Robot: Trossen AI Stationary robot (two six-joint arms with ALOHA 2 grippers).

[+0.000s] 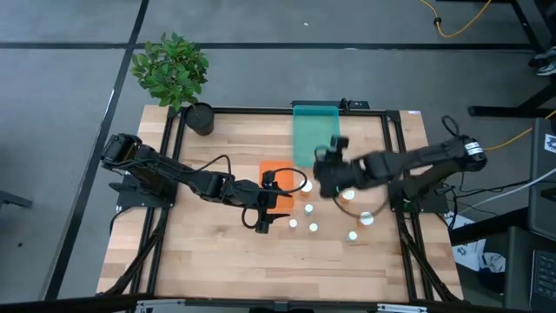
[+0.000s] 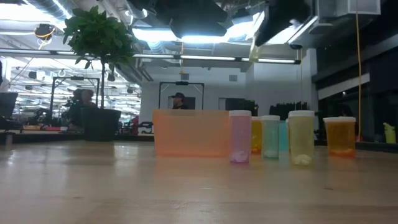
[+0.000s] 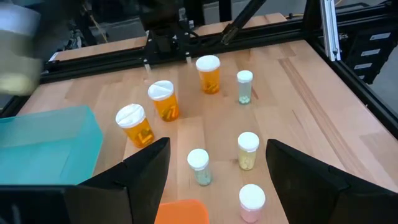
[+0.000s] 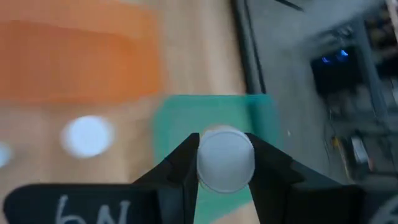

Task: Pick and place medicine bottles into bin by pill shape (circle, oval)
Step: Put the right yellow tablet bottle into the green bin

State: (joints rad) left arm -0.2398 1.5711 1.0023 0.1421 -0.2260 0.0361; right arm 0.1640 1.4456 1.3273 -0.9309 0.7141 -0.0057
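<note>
1. The right gripper has its jaws clenched on a small white-capped medicine bottle, carried clear of the wooden bench and hanging near the translucent teal plastic bin.
2. The step in hand looks like the carry to a bin; in the right wrist view the bottle sits over the teal bin, with the orange plastic bin beside it.
3. The left gripper waits with its jaws released (nothing between them) above the loose bottles, close to the orange bin.
4. Next, the right arm probably needs to settle over the teal bin's opening, well inside its walls, before letting go.
</note>
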